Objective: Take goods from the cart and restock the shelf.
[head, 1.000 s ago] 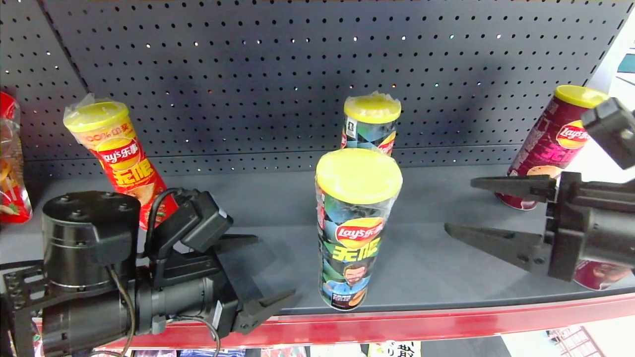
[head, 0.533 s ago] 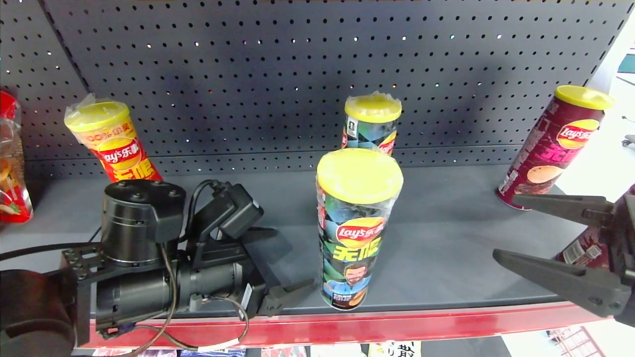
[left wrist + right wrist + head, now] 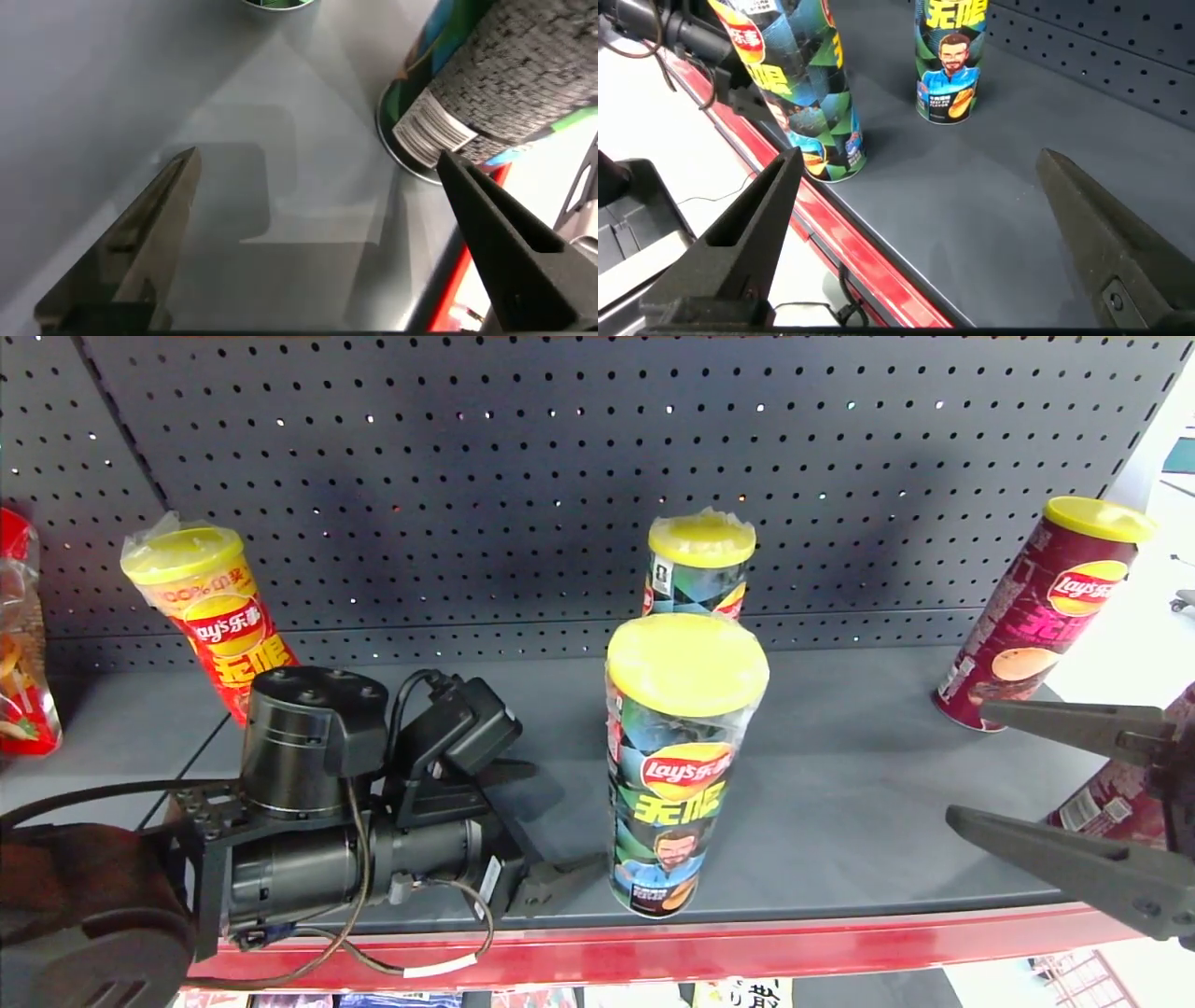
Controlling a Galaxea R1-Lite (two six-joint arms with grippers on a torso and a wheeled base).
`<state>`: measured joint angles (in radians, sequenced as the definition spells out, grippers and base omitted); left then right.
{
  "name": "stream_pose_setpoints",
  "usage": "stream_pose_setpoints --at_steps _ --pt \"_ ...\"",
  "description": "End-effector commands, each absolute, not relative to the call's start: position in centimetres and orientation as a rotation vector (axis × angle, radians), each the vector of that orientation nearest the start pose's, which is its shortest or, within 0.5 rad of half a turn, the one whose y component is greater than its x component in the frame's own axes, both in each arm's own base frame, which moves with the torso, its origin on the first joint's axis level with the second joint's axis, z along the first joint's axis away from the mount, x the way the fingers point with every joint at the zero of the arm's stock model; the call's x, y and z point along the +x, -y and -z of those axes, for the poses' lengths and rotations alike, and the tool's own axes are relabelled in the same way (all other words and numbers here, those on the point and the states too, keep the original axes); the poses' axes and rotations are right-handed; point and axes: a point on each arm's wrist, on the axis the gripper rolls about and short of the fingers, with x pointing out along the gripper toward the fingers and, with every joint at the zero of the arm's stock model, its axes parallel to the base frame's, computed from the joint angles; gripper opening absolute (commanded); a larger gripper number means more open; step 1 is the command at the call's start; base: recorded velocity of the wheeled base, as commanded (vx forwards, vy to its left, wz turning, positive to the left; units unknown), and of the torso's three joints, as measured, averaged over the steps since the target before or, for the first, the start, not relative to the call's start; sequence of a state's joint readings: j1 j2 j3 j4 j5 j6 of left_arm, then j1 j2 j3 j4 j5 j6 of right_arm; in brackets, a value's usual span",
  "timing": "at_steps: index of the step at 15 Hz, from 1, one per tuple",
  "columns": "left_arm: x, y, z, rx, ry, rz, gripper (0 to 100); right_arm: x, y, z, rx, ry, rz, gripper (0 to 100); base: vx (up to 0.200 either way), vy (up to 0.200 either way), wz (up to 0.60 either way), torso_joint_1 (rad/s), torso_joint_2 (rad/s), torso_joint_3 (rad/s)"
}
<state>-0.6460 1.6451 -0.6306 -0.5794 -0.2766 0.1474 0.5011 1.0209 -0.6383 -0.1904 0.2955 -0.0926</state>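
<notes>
On the grey shelf (image 3: 840,803) a blue-green chips can with a yellow lid (image 3: 686,765) stands upright near the front edge, with a second one (image 3: 698,569) behind it by the back wall. My left gripper (image 3: 560,821) lies open on the shelf just left of the front can, its near fingertip close to the can's base. The left wrist view has the can's base (image 3: 439,131) beside one finger of the gripper (image 3: 313,173). My right gripper (image 3: 966,761) hangs open at the shelf's right end, empty. Both cans (image 3: 799,84) (image 3: 951,56) stand beyond it (image 3: 920,168).
A red chips can (image 3: 219,616) leans at the back left, next to a red snack bag (image 3: 19,635). A maroon can (image 3: 1046,607) leans at the back right, and another (image 3: 1111,803) stands behind my right fingers. The pegboard wall (image 3: 560,448) and red front lip (image 3: 747,947) bound the shelf.
My left gripper has slid right along the shelf up to the front can, which shifted slightly right. My right gripper has drawn back to the right.
</notes>
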Motion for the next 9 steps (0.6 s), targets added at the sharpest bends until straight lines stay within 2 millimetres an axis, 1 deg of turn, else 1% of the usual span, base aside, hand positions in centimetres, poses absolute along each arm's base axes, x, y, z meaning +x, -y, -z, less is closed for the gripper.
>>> stream_pose_setpoints --at_steps 1,3,9 --pt "21.81 17.21 -14.70 0.218 -0.376 0.941 100 11.44 -7.02 -24.06 -0.109 -0.163 -0.804 100 0.000 0.000 0.00 0.000 0.00 0.000" --pt "22.14 17.46 -14.90 0.217 -0.366 0.941 100 11.43 -7.04 -24.06 -0.109 -0.163 -0.806 100 0.000 0.000 0.00 0.000 0.00 0.000" --pt "22.09 17.85 -14.76 0.219 -0.371 0.951 100 11.43 -7.03 -24.02 -0.109 -0.165 -0.804 100 0.000 0.000 0.00 0.000 0.00 0.000"
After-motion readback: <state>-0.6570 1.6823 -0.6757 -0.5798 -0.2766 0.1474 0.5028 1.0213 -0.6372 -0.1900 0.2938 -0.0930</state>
